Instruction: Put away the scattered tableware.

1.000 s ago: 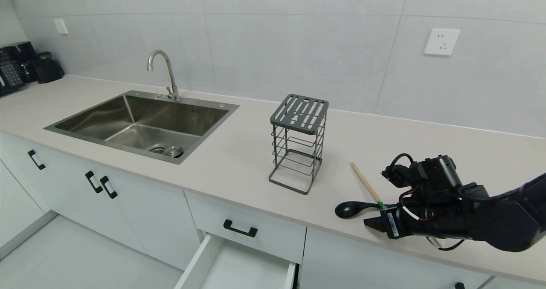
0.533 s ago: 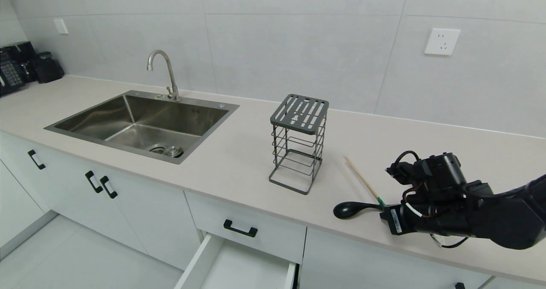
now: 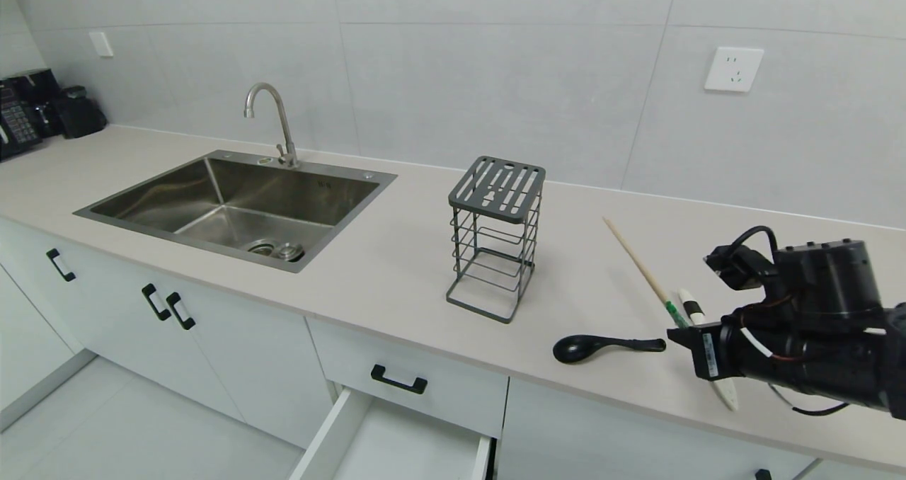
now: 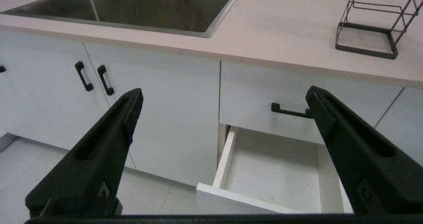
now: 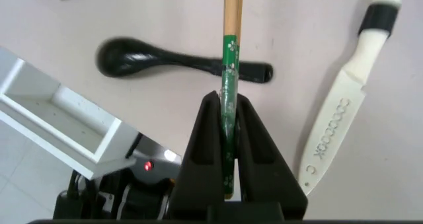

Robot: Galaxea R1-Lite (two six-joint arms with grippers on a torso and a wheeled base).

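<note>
right arm stretched low and nearly level above the counter (image 3: 396, 267), well right of the rack (image 3: 495, 239), wrist turned toward the rack. right gripper (image 3: 681, 336) pinched tight on the green end of a chopstick (image 3: 640, 267), fingers (image 5: 208, 138) pressed against it from both sides. chopstick's long axis slanting from the gripper toward the back wall and a little toward the rack, bare wooden end farthest from the gripper; cannot tell whether clear of the counter. black spoon (image 3: 601, 344) flat on the counter between rack and gripper, nearer the front edge than the rack, bowl toward the rack, handle toward the gripper. white knife (image 3: 692, 310) with a black band just past the spoon from the rack, blade toward the front edge, partly under the gripper. left gripper (image 4: 225, 151) below and in front of the rack, fingers spread wide, facing the cabinet fronts and an open drawer (image 4: 277, 164). sink (image 3: 297, 190) well left of the rack.
</note>
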